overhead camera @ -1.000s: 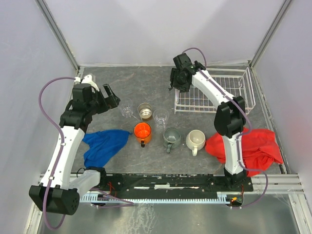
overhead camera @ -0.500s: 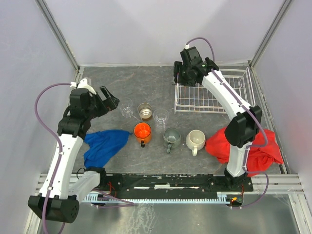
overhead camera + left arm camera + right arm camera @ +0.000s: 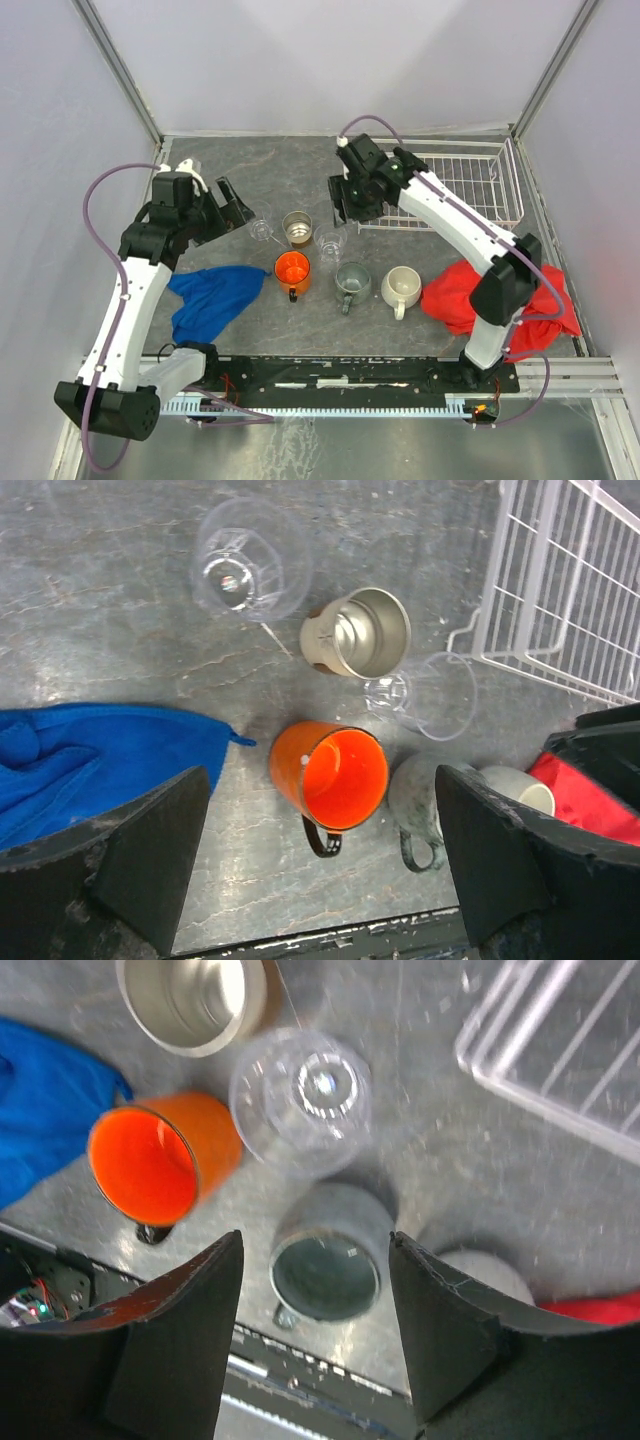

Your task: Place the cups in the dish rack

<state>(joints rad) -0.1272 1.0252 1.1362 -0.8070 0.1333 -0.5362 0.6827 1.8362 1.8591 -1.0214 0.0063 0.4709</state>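
Note:
Six cups stand in a cluster on the grey table: a clear tumbler (image 3: 262,228), a tan metallic cup (image 3: 297,228), a second clear tumbler (image 3: 330,240), an orange mug (image 3: 292,270), a grey-green mug (image 3: 352,281) and a cream-white mug (image 3: 401,286). The white wire dish rack (image 3: 450,185) sits at the back right with no cup in it. My left gripper (image 3: 235,205) is open and empty, left of the cups; its wrist view looks down on the orange mug (image 3: 335,777). My right gripper (image 3: 342,208) is open and empty above the second tumbler (image 3: 302,1100) and the grey-green mug (image 3: 328,1255).
A blue cloth (image 3: 215,297) lies at the front left beside the orange mug. A red cloth (image 3: 500,295) lies at the front right next to the cream-white mug. The rack's left edge (image 3: 560,1050) is close to the right gripper. Walls enclose the table.
My right arm has moved to the front from the rack's left end, toward the cluster of cups. My left gripper has shifted slightly toward the cups. The cups have not moved.

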